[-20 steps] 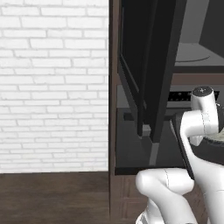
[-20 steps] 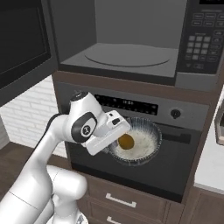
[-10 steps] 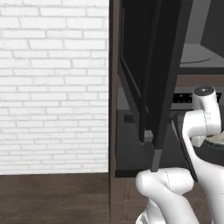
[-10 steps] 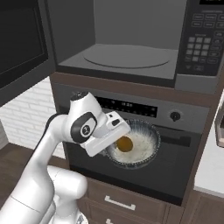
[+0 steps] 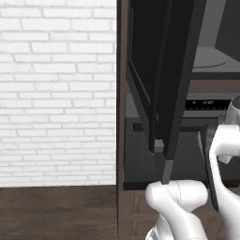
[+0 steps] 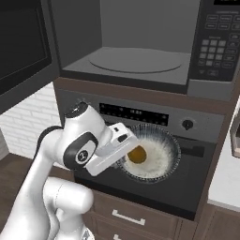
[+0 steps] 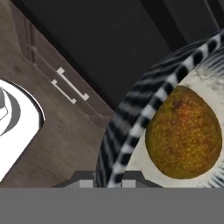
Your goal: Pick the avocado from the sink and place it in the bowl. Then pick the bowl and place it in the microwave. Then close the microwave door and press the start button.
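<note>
In the right base view we see, far to the left of our gripper (image 6: 123,151), the microwave door (image 6: 23,47) swung wide open, its black glass angled toward us. In the left base view that same door (image 5: 164,70) stands edge-on just ahead of the arm. Above and beyond the gripper the microwave (image 6: 140,42) gapes open, its round turntable (image 6: 136,59) bare, with the keypad (image 6: 216,44) up and to the right.

Our gripper sits at the left rim of the bowl (image 6: 161,157), which we hold out in front of the oven (image 6: 154,122), level with its door and below the display strip. In the hand view the ribbed rim of the bowl (image 7: 131,127) runs straight down between our fingertips, which are pinched on it, one tip showing on each side at the bottom.

Just right of the gripper, inside the bowl, lies the avocado (image 6: 137,154); in the hand view the avocado (image 7: 183,133) rests against the pale inner wall, close beside the rim we grip. Further right is the oven knob (image 6: 188,124).
</note>
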{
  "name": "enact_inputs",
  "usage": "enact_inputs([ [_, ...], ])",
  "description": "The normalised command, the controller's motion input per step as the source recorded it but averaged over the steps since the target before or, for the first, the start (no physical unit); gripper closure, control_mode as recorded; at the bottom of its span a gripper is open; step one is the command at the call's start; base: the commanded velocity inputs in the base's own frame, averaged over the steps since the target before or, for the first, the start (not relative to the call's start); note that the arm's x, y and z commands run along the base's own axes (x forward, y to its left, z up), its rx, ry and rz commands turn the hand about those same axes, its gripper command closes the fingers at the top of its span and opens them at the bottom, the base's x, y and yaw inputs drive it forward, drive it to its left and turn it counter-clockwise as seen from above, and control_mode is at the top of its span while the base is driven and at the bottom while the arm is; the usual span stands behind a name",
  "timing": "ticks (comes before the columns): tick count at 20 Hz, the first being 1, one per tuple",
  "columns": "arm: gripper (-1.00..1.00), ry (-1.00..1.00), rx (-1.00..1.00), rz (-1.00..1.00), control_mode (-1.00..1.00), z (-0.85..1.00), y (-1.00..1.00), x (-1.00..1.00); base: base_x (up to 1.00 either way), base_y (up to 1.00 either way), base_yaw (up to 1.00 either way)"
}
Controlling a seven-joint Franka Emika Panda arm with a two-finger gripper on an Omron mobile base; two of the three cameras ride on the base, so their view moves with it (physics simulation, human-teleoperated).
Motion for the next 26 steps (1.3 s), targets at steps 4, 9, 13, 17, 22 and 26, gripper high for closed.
enact_inputs([
  [4, 1.00, -0.19, -0.01, 0.32, -1.00, 1.00, 0.16, -0.43, 0.00, 0.00, 0.00],
  [9, 1.00, -0.09, -0.06, 0.37, -1.00, 0.96, 0.45, -0.22, 0.00, 0.00, 0.00],
  [13, 1.00, -0.10, -0.13, 0.25, -1.00, 1.00, 0.28, -0.36, 0.00, 0.00, 0.00],
  [17, 1.00, -0.03, -0.14, 0.15, -1.00, 0.96, 0.01, -0.19, 0.00, 0.00, 0.00],
  [22, 1.00, 0.01, -0.15, 0.05, -1.00, 0.72, 0.04, 0.25, 0.00, 0.00, 0.00],
  [26, 1.00, 0.05, -0.10, 0.05, -1.00, 0.70, 0.00, 0.54, 0.00, 0.00, 0.00],
])
